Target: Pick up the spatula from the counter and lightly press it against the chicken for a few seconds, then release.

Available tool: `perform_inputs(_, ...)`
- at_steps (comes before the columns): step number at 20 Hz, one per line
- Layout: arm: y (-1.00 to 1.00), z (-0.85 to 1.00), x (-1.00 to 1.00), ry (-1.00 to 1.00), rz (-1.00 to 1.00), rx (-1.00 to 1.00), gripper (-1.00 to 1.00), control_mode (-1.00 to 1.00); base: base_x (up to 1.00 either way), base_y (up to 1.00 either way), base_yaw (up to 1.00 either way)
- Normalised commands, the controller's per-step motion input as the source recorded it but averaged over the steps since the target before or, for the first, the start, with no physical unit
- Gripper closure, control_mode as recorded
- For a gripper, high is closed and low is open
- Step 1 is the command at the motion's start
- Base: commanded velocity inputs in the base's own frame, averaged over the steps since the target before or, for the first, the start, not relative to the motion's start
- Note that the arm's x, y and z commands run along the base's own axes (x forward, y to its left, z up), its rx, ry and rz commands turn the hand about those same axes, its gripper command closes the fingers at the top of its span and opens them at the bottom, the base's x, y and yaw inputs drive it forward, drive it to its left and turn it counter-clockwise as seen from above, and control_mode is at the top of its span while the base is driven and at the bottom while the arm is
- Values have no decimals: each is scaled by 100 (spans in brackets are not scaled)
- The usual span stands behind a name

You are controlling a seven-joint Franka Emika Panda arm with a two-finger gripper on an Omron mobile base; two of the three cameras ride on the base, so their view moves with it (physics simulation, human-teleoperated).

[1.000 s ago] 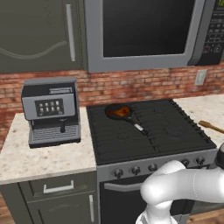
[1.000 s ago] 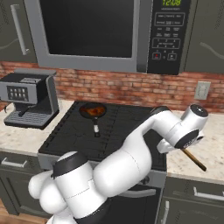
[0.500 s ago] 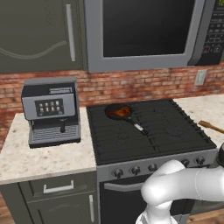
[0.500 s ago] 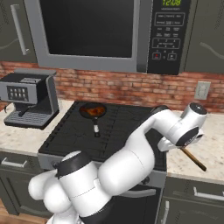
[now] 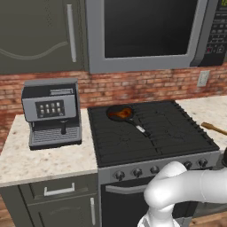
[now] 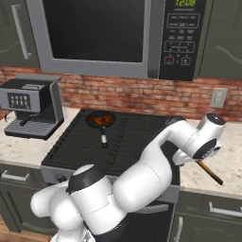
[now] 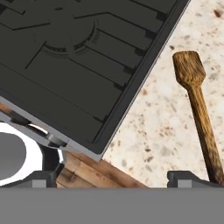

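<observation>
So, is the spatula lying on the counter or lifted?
Lying flat. In the hand view the spatula rests on the counter beside the stove, with the jaws apart and not closed on it.

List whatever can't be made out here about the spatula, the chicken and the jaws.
- Spatula: in the left base view, cut off by the right edge; in the right base view, its upper part is hidden behind the arm.
- Chicken: too small in the pan to show its shape.
- Gripper: in the hand view the jaws stand wide apart, but the bottom edge hides whether one touches the handle.
</observation>
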Motion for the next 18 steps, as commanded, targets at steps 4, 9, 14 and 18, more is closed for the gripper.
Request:
perform_inputs(4,-1,-8,8,2,0,0,-100,-100,0,0,0)
perform_inputs(9,-2,-6,11,3,0,0,-100,-100,0,0,0)
perform_inputs(14,-7,-9,9,2,0,0,-100,-100,0,0,0)
perform_inputs(18,-7,-10,8,2,0,0,-100,-100,0,0,0)
